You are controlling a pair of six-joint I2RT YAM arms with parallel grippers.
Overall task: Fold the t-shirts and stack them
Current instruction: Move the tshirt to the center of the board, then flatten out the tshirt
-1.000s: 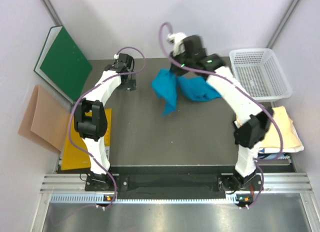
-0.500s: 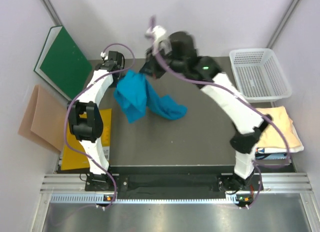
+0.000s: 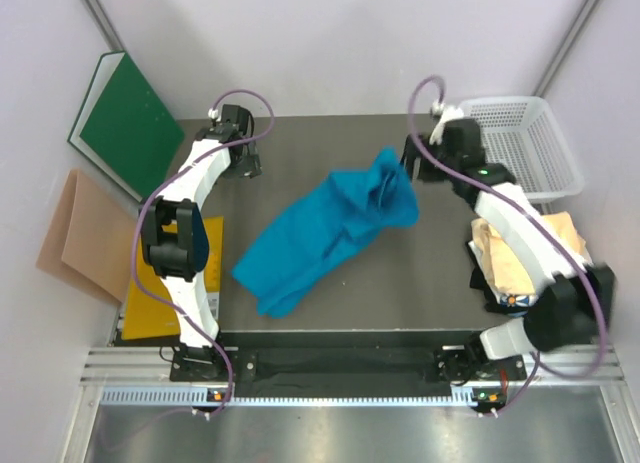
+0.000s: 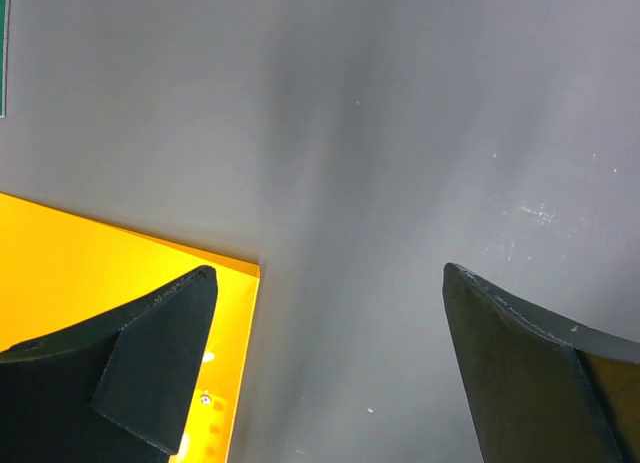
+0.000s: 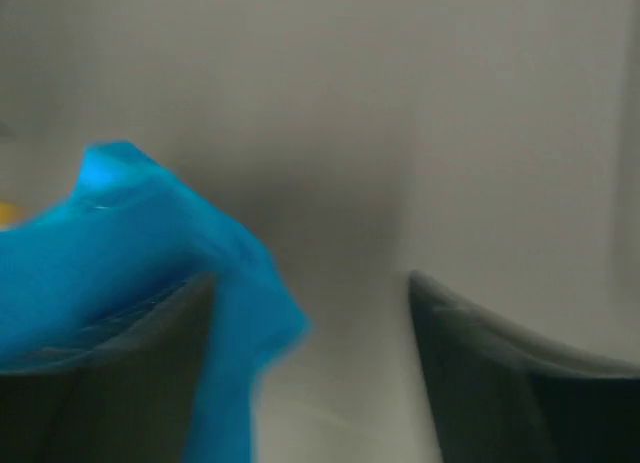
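The teal-blue t-shirt [image 3: 325,233] stretches diagonally over the dark table, from the front left up to the back right, where its end is still in the air. My right gripper [image 3: 408,173] sits at its bunched back-right end. In the right wrist view that gripper [image 5: 310,278] is open, and a blurred fold of teal cloth [image 5: 130,243] hangs against the left finger [image 5: 150,383]. The cream-tan t-shirt [image 3: 565,248] lies at the table's right edge, partly hidden under the right arm. My left gripper [image 3: 248,165] is at the back left, apart from the teal shirt. It stands open [image 4: 325,273] over bare table.
A white mesh basket [image 3: 520,143] stands at the back right. A green board [image 3: 125,123] leans on the left wall above a tan-pink paper sheet [image 3: 75,233]. A yellow envelope [image 3: 150,303] lies by the left arm's base; its corner [image 4: 90,273] shows under the left finger.
The right arm swung the teal shirt left, then pulled back to the right and opened. The shirt went from hanging bunched to stretched out, with its back-right end still in the air. The left arm barely moved.
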